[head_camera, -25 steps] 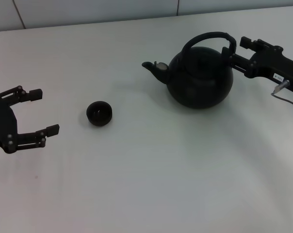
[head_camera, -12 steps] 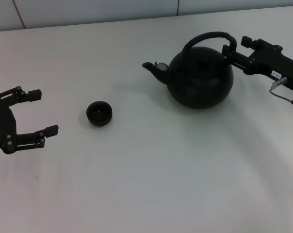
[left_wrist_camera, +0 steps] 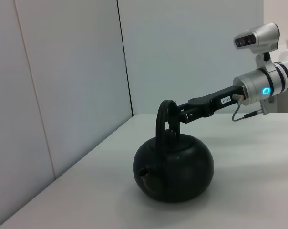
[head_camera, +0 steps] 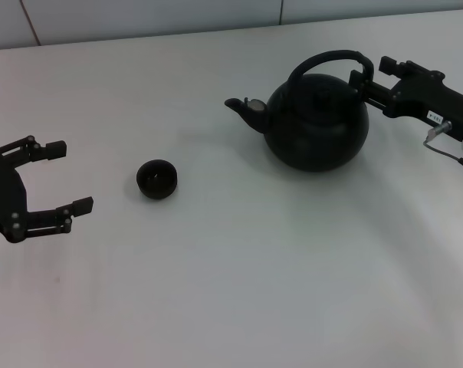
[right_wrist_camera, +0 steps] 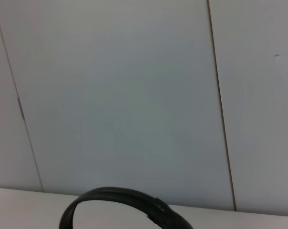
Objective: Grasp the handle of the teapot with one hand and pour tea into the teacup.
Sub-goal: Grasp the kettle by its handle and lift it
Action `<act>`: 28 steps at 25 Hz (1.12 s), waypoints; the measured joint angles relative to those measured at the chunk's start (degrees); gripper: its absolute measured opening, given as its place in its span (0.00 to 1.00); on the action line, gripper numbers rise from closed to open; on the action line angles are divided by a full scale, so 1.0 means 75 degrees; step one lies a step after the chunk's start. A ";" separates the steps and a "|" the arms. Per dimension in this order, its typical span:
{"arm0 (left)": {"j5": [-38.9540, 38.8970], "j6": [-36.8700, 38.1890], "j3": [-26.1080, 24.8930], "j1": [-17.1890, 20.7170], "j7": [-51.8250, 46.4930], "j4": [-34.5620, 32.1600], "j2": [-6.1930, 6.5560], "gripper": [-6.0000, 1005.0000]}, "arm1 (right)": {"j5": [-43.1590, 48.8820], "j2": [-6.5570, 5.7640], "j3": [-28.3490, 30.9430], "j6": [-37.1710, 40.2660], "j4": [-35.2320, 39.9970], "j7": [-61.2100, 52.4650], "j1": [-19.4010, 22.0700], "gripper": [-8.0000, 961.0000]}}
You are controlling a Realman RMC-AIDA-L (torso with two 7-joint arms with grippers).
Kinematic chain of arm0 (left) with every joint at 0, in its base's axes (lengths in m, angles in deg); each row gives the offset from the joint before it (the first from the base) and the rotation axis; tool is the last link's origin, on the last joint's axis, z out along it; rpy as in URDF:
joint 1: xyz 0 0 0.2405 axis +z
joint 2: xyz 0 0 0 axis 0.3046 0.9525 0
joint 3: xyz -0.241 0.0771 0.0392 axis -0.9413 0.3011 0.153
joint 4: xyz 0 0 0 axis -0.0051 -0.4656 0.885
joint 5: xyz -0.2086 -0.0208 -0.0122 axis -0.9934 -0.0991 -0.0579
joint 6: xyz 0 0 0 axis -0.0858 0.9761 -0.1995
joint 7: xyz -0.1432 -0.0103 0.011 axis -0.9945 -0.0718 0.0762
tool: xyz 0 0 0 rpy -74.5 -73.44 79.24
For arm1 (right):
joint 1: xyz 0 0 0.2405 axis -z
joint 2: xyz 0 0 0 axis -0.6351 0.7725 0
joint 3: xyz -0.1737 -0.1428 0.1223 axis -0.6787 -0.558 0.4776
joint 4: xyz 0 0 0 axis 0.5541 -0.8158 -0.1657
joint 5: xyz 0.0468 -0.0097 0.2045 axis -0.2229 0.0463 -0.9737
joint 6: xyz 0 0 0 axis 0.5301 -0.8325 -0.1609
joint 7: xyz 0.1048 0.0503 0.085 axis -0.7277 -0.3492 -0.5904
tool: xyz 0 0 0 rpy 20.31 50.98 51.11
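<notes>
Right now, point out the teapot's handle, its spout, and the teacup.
handle (head_camera: 331, 57): head view, crown of the arch.
spout (head_camera: 243, 110): head view, middle of its neck.
teacup (head_camera: 157, 179): head view, centre of the cup.

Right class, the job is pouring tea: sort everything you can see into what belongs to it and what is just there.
Belongs to the job:
teapot
handle
teacup
right gripper, at the handle

Just there:
left gripper, open, idle left of the teacup
table
wall

Upright black teapot, arched handle raised, spout towards the small, seemingly empty teacup.
</notes>
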 joint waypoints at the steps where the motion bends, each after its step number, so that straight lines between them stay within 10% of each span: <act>1: -0.0001 0.0000 -0.0004 -0.0006 0.0001 -0.0005 -0.0006 0.87 | 0.0000 0.0000 0.0000 0.0000 0.0000 0.0000 0.0000 0.70; 11: -0.0001 -0.0086 -0.0009 -0.0007 0.0002 -0.0029 -0.0012 0.87 | 0.0064 -0.0009 -0.0082 -0.0068 -0.0174 0.0130 -0.0156 0.70; 28: -0.0001 -0.0095 -0.0039 -0.0009 0.0026 -0.0036 -0.0001 0.87 | 0.0036 -0.0010 -0.0087 -0.0096 -0.0171 0.0212 -0.0198 0.17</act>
